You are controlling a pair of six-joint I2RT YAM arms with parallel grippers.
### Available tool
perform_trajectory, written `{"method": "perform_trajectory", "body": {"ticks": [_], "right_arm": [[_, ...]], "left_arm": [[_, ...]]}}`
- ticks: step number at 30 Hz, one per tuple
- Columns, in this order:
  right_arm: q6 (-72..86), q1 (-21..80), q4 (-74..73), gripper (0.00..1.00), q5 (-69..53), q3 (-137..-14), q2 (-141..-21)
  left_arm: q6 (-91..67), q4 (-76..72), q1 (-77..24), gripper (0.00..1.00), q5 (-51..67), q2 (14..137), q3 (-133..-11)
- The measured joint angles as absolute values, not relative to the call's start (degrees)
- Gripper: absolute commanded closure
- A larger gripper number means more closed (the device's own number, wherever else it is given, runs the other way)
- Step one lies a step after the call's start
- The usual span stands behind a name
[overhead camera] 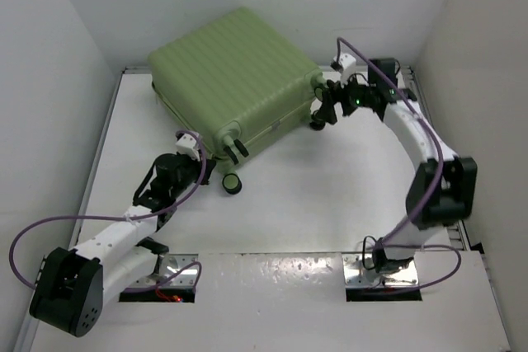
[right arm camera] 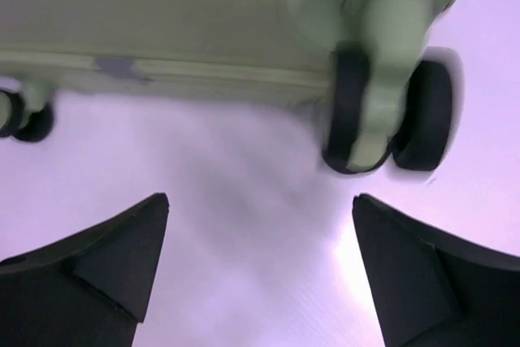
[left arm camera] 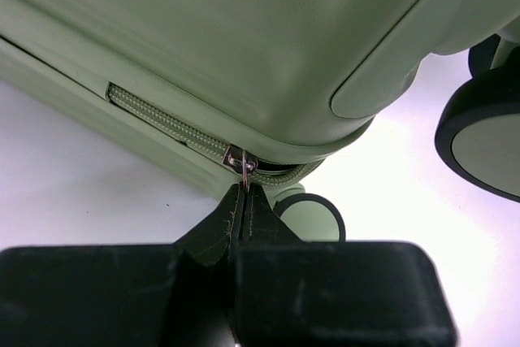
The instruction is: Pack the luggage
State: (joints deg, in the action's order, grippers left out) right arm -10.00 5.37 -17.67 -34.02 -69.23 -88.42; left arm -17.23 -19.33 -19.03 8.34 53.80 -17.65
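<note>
The luggage (overhead camera: 235, 80), a large pale-green ribbed suitcase, lies closed at the back of the table. In the left wrist view my left gripper (left arm camera: 244, 190) is shut on the small metal zipper pull (left arm camera: 241, 160) at the suitcase's near corner, where the green zipper (left arm camera: 162, 122) runs along the seam. In the top view the left gripper (overhead camera: 200, 152) sits at that corner by a wheel (overhead camera: 232, 183). My right gripper (right arm camera: 260, 205) is open and empty, just below a black-and-green wheel (right arm camera: 382, 115) at the suitcase's right side. It also shows in the top view (overhead camera: 327, 105).
White walls close in the table (overhead camera: 330, 204) at the back and both sides. Another wheel (left arm camera: 483, 123) sits right of the left gripper. A far wheel (right arm camera: 24, 115) shows at the left of the right wrist view.
</note>
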Motion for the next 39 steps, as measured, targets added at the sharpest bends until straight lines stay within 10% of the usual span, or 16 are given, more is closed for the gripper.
{"method": "perform_trajectory", "body": {"ticks": [13, 21, 27, 31, 39], "right_arm": [[-35.4, 6.96, -49.12, 0.03, -29.32, -114.85, -111.33], [-39.07, 7.51, -52.84, 0.04, -22.35, -118.89, -120.81], [-39.51, 7.35, -55.37, 0.39, -22.09, -120.29, -125.14], [-36.03, 7.44, -55.64, 0.82, -24.47, -119.83, -125.19], [-28.84, 8.82, -51.09, 0.97, -26.55, -111.81, -120.62]], "left_arm": [[-17.02, -18.9, -18.9, 1.0, 9.43, 54.43, -18.37], [-17.02, -18.9, -18.7, 1.0, 9.56, 54.43, -18.37], [-17.08, -18.74, -18.7, 1.0, 9.54, 54.17, -18.37], [-17.96, -17.41, -18.7, 1.0, 9.26, 52.69, -18.37], [-20.27, -14.96, -18.28, 1.0, 6.66, 51.2, -18.37]]}}
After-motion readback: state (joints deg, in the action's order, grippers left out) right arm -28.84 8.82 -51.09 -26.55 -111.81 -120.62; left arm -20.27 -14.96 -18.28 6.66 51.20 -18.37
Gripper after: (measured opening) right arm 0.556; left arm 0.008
